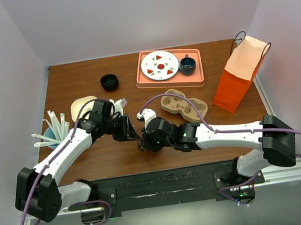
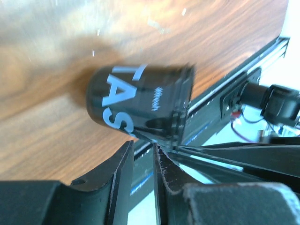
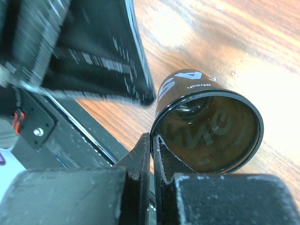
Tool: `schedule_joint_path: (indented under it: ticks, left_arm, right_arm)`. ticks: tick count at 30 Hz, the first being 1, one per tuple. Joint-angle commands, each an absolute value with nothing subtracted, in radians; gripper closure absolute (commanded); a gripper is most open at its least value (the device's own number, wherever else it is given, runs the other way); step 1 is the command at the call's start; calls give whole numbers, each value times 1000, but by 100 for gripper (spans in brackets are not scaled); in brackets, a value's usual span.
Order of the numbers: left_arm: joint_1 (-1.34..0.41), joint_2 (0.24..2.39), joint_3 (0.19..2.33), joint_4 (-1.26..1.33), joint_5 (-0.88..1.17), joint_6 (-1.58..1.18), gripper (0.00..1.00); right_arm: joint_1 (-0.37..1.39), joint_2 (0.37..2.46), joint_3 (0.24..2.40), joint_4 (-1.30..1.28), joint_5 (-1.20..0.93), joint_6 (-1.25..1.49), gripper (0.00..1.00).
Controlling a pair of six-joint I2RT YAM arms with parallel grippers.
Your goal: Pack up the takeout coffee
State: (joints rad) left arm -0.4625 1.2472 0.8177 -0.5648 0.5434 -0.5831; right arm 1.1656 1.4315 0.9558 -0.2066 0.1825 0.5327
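Observation:
The takeout coffee cup (image 2: 136, 101) is dark with white letters and lies tilted on its side over the wooden table near the front edge. Its round mouth (image 3: 211, 126) faces the right wrist camera and no lid shows on it. My right gripper (image 3: 151, 138) is nearly shut, pinching the cup's rim; in the top view it (image 1: 145, 141) sits at the table's front middle. My left gripper (image 2: 143, 147) has a narrow gap between its fingers with nothing in it, its tips just beside the cup's rim. In the top view it (image 1: 132, 134) meets the right gripper, and the cup is mostly hidden there.
A cardboard cup carrier (image 1: 180, 103) lies behind the right arm. An orange paper bag (image 1: 241, 76) stands at the right. A pink tray (image 1: 197, 77) at the back holds a plate (image 1: 159, 65) and a blue mug (image 1: 187, 64). A black disc (image 1: 110, 82) and a cup of straws (image 1: 55, 135) are on the left.

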Motion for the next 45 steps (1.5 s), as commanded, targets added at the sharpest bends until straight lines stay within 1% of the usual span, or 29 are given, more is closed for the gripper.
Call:
schedule_joint_path:
  ticks: [1,5,11,19,26,45]
  left_arm:
    - [-446,1200,882,-494,532,-600,73]
    - [-446,1187,821,-350,629,-655,72]
    - [-446,1195,726,-246,707,-709,74]
    - [-446,1206,716,-259,683,-713,78]
    - [-446,1212,715,-270,661,-712,79]
    - [-448,1252,684,-227,673,-709,79]
  right_arm:
    - [1163,1417,973,-222,175,505,100]
    - [1160,1410,979,-232,176,497,100]
    - [1155,1407,982,-233,167,488,100]
    - [1146,1410,979,-225,149,482,100]
    - [1137,1410,977,-221,135,474,100]
    - [1126,1430,985,-210,117,476,100]
